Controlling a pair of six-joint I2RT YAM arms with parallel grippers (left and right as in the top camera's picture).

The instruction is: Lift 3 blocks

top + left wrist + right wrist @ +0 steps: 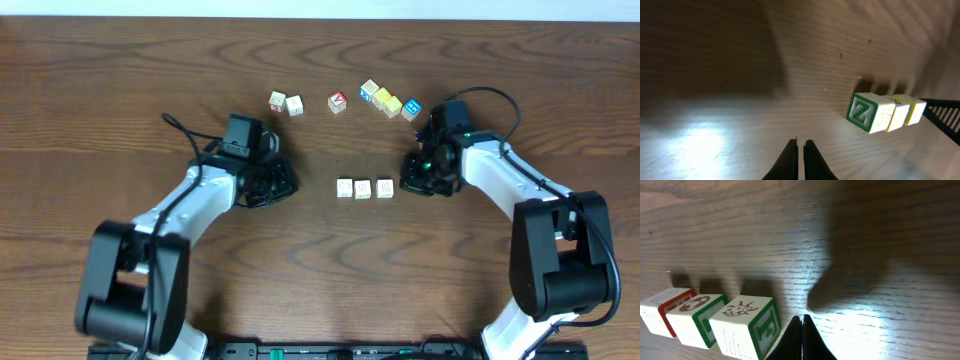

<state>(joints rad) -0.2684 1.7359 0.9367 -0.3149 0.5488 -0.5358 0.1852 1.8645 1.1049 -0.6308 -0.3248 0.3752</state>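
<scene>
While L gripper point(800, 147) and R gripper point(801, 322) sit closed (empty), blocks point(363, 188) in row btwn, with a gap before the right one.

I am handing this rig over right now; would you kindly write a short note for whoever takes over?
The left gripper is shut and empty, well apart from the row.
The right gripper is shut and empty, close beside the end block; contact unclear.
The three blocks sit in a row on the table, between the grippers.
Done: nothing lifted yet.
Left: lift all three, probably by pressing the row from both ends.
</scene>
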